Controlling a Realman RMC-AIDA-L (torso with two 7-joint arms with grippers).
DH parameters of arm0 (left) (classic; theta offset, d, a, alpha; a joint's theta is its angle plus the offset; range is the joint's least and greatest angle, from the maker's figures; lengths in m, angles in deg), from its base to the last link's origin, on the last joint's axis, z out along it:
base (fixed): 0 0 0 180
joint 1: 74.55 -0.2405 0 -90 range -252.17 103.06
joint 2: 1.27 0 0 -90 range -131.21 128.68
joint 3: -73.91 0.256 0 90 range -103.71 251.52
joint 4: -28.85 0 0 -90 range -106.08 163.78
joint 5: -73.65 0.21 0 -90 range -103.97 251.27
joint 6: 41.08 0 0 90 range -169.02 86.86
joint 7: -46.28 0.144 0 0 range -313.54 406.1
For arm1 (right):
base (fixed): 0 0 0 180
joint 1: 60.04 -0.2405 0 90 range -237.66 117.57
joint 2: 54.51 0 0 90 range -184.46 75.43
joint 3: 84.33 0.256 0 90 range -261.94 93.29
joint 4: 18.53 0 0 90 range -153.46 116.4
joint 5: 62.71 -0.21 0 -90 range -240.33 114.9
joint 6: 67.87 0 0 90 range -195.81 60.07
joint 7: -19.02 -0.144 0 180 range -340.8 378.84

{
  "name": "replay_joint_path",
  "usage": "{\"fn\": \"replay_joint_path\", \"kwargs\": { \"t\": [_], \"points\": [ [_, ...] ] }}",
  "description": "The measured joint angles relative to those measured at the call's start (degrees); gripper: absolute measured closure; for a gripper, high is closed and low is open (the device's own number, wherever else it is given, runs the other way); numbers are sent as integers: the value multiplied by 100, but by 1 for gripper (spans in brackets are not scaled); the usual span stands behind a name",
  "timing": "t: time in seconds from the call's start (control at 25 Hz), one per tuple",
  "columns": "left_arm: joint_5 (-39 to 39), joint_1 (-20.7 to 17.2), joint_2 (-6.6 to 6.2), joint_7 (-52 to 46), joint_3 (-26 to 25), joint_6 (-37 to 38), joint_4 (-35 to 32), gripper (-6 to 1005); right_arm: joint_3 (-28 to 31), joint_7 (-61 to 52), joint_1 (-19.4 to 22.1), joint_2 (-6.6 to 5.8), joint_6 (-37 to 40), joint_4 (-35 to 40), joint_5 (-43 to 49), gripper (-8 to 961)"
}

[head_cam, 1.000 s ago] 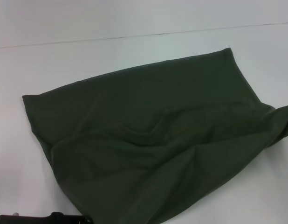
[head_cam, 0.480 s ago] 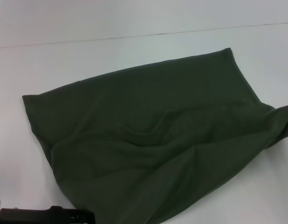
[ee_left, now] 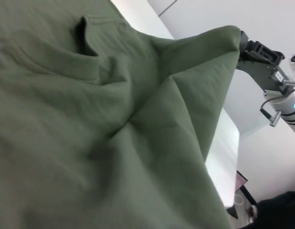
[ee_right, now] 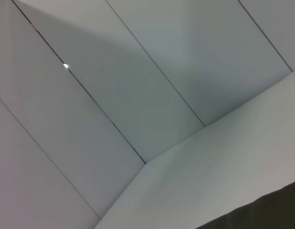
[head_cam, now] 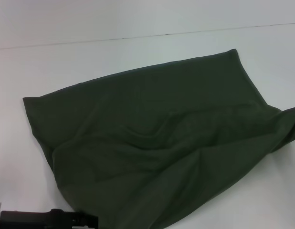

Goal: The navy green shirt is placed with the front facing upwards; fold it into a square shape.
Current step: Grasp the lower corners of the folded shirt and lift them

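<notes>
The navy green shirt [head_cam: 152,143] lies spread on the white table [head_cam: 114,57], plain green side up and creased through the middle. Its right corner [head_cam: 293,121] is pulled up at the picture's right edge. In the left wrist view the shirt [ee_left: 90,119] rises to a peak where the right gripper [ee_left: 239,42] holds that corner. A dark strip of the shirt [ee_right: 267,212] shows in the right wrist view. The left gripper [head_cam: 66,220] is a dark shape at the shirt's near left edge, and its fingers are hidden.
White table surface [head_cam: 262,195] shows around much of the shirt. A pale wall [head_cam: 138,16] stands behind the table's far edge. The right arm's grey links and cable [ee_left: 276,90] hang beyond the lifted corner.
The left arm's dark end has slid a little to the right along the bottom edge, toward the shirt's near edge. The shirt and its lifted right corner look unchanged.
</notes>
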Motion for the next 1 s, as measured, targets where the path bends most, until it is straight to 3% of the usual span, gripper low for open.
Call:
{"fn": "replay_joint_path", "kwargs": {
  "t": [0.72, 1.0],
  "points": [
    [5, 82, -6, -120, 72, -223, -51, 317, 3, -44, -36, -5, -38, 0, 0, 907],
    [-25, 120, -29, -143, 44, -242, -53, 633, 7, -59, -45, -9, -42, 0, 0, 907]
  ]
}}
